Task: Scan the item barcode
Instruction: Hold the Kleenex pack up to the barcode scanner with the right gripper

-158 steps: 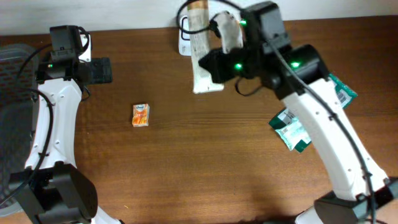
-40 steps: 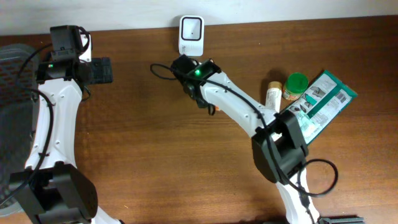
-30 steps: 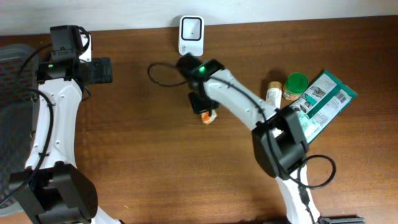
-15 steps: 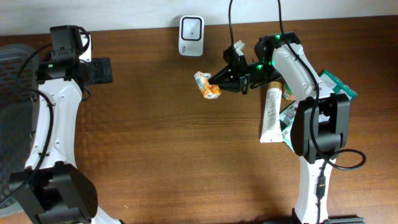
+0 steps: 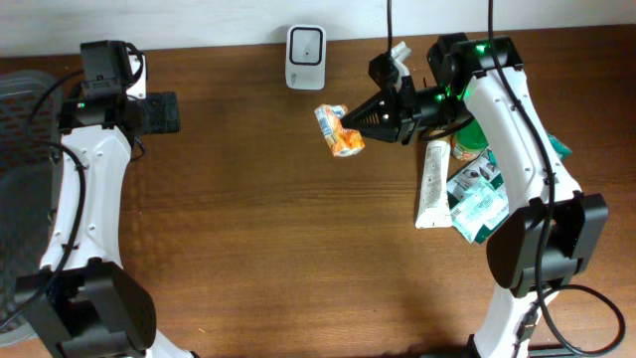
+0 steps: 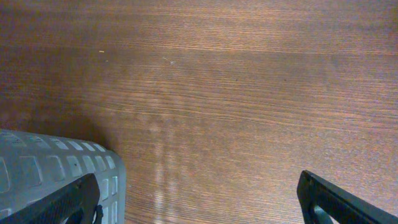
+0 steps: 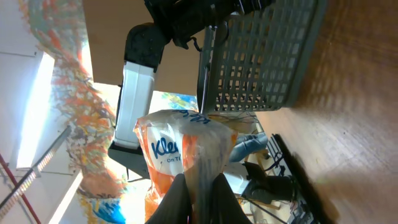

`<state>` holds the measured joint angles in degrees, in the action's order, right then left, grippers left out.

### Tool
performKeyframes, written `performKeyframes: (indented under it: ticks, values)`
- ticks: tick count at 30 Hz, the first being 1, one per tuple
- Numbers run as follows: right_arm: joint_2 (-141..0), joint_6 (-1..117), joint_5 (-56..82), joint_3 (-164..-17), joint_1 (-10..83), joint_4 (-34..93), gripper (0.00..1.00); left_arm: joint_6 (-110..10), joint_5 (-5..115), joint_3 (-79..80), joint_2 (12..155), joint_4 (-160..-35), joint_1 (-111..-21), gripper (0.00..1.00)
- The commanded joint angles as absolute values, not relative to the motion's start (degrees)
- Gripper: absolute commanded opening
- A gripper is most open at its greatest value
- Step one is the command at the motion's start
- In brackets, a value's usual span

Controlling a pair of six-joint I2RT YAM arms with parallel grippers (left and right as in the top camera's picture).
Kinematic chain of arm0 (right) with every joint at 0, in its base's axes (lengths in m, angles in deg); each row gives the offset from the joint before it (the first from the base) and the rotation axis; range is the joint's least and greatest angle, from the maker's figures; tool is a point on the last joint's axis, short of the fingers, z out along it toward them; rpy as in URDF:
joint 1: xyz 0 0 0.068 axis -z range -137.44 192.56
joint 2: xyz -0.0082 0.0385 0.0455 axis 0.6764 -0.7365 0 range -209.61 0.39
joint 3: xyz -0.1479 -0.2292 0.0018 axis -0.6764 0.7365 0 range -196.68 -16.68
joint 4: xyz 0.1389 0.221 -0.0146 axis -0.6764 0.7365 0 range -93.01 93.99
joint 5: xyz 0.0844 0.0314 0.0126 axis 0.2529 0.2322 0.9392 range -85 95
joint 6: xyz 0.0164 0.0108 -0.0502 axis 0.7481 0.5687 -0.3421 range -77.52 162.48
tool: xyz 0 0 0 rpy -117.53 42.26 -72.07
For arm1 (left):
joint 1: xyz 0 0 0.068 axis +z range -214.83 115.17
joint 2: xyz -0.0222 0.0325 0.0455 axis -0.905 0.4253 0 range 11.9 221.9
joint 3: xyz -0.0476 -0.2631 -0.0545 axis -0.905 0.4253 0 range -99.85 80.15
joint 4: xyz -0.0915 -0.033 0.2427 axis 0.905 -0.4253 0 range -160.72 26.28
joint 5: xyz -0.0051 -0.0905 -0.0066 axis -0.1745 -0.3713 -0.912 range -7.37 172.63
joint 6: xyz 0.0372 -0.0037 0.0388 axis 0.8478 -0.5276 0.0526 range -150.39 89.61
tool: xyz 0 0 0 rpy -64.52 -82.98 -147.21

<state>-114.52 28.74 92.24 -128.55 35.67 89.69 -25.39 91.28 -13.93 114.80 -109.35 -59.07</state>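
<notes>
While right jaws pinch tissue pack (image 5: pixel 340 130), pack shifted right, scanner (image 5: pixel 305 45) unmoved

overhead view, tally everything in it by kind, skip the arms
scanner: 1
orange pack: 1
white tube: 1
green packet: 1
green-lidded jar: 1
grey basket: 1
total: 6 clearly seen; the right arm may hide more beside the tube

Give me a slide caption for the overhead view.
Right claw grips an orange tissue packet near the white scanner; left claw sits open, away from it.
</notes>
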Motion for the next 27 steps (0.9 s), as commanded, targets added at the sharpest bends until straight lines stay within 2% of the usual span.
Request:
performKeyframes:
  ticks: [1,3,6,7,9,11,13,17,21,23,27]
  values:
    - [-113.3,26.5,84.9,-129.5,35.4,87.6,0.04,-24.7,91.6,-14.6,115.2,-109.3,-58.9,0.99]
    - [-113.3,32.5,69.7,-129.5,33.8,84.0,0.04,-24.7,91.7,-14.6,115.2,-109.3,-58.9,0.99]
    - [-113.3,50.3,35.2,-131.5,27.1,75.7,0.04,-24.7,91.7,-14.6,115.2,-109.3,-58.9,0.99]
    - [-113.3,53.0,26.4,-134.2,25.2,75.3,0.04,-24.7,91.7,-14.6,115.2,-109.3,-58.9,0.99]
    - [-113.3,54.6,7.7,-139.0,20.1,68.3,0.04,-24.7,91.7,-14.6,115.2,-109.3,-58.9,0.99]
    - [-113.6,53.8,-5.3,-138.8,16.5,59.4,0.04,-24.7,91.6,-14.6,115.2,-109.3,-58.9,0.99]
    - [-117.4,46.0,-19.7,-138.7,12.0,44.3,0.04,-24.7,91.7,-14.6,115.2,-109.3,-58.9,0.99]
    - [-127.4,26.2,-22.9,-138.7,11.1,19.8,0.04,-24.7,91.7,-14.6,115.2,-109.3,-58.9,0.99]
    - [-137.7,-0.6,-22.9,-138.7,11.3,-0.2,0.04,-24.7,91.7,-14.6,115.2,-109.3,-58.9,0.99]
    - [-142.0,-5.3,-22.9,-138.7,11.9,-3.4,0.04,-24.7,91.7,-14.6,115.2,-109.3,-58.9,0.99]
    - [-144.1,-5.5,-22.8,-138.7,13.9,-3.9,0.04,-24.7,91.7,-14.6,115.2,-109.3,-58.9,1.00]
